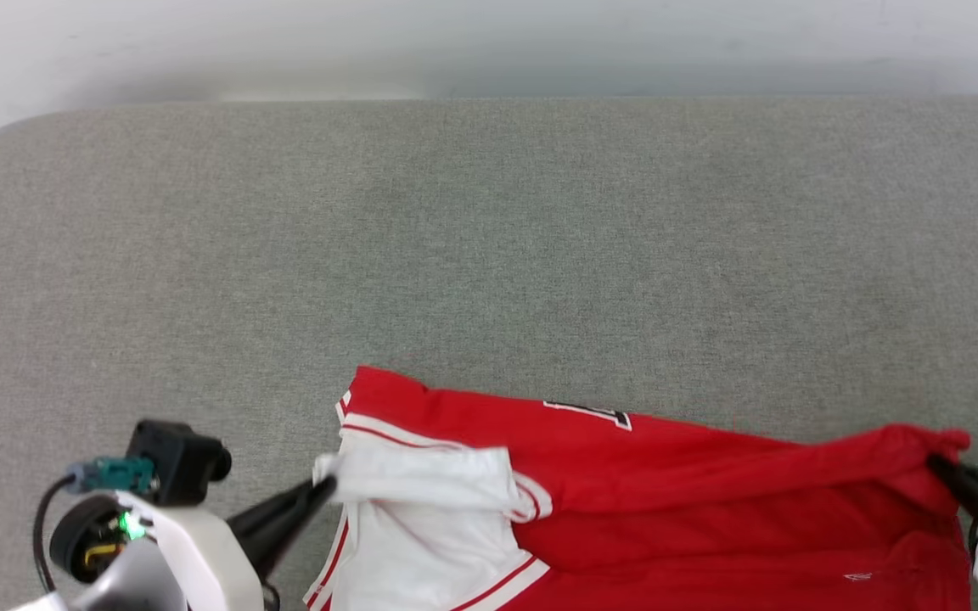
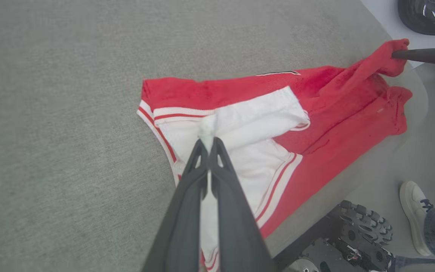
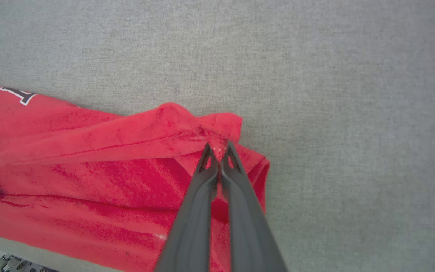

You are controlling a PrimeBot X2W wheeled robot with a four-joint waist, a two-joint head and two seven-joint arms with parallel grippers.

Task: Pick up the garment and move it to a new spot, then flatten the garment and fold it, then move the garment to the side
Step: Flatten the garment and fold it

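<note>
Head view, left to right: our left pincer (image 1: 328, 485) reaches in from the lower left, clenched on a pinch of the white sleeve (image 1: 421, 475) of the garment (image 1: 667, 475). The garment lies rumpled along the near edge of the grey cloth-covered table (image 1: 489, 238). Its red body is stretched sideways between our two arms, and a sliver of black-and-white lettering (image 1: 591, 414) shows at its far fold. A long red ridge of cloth runs rightward to our right pincer (image 1: 941, 465), which is clamped on a bunched red corner at the far right.

From the left wrist we see our two fingers pressed together, with a tuft of white cloth poking out past the tips. The red-striped sleeve trim spreads on both sides of them. Past the table's edge, at the lower right of that view, stand a dark wheeled base (image 2: 361, 223) and a person's white shoe (image 2: 412, 215).

From the right wrist we see our fingers closed tight on red cloth, which puckers around the tips.
</note>
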